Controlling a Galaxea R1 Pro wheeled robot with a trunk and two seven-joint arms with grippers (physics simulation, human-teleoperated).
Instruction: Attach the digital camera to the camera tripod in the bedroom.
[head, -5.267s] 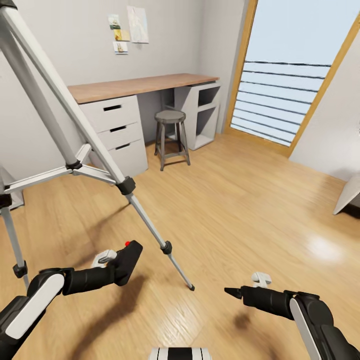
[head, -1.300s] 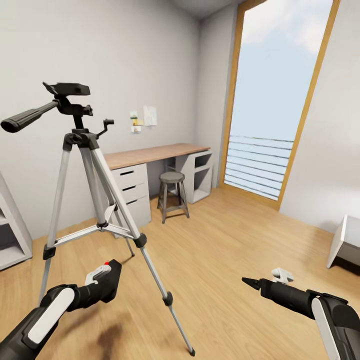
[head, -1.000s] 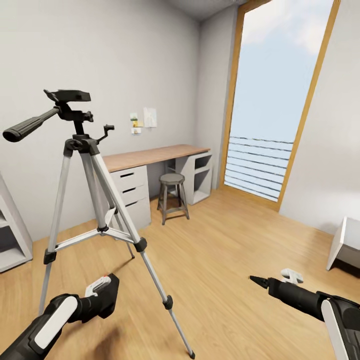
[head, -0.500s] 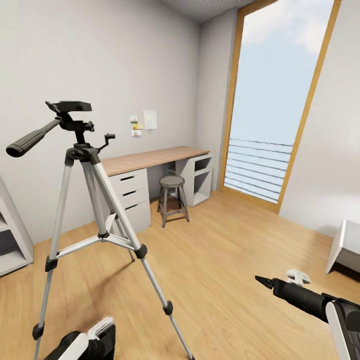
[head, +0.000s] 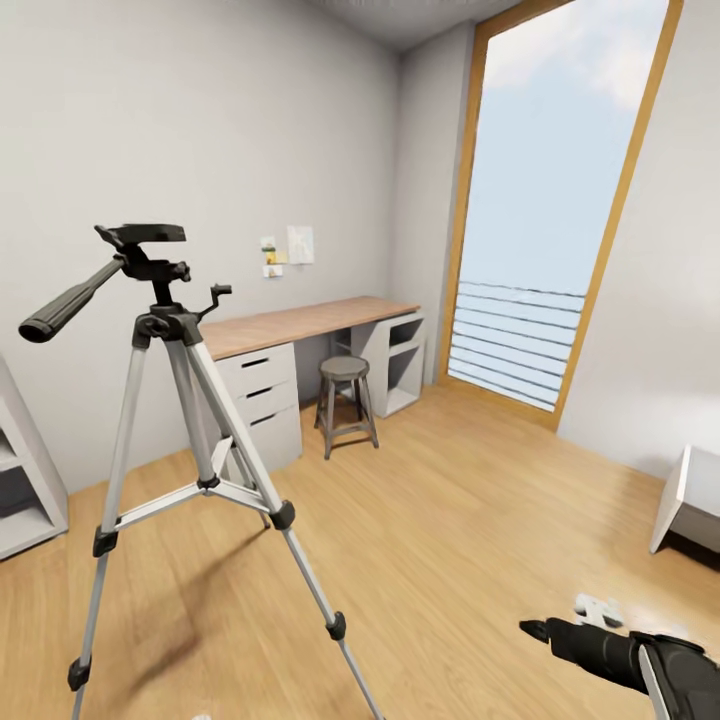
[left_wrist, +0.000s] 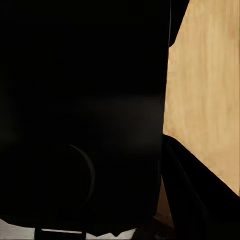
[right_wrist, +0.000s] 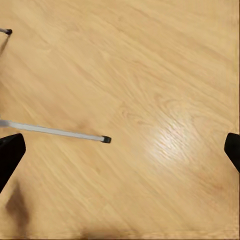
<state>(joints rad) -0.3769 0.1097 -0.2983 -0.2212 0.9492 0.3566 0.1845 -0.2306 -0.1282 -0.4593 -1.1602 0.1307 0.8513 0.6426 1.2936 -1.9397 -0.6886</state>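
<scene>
camera tripod (head: 170, 420) stands at 9 o'clock on the wood floor (head: 470, 520). right hand (right_wrist: 120, 150) spread wide, empty. left hand: state cannot be told.

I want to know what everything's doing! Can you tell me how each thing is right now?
camera tripod: standing, legs spread, top plate bare
digital camera: held, not yet on the tripod
right end effector: open, empty, over the floor
desk drawers: all shut
stool: upright beside the desk
</scene>
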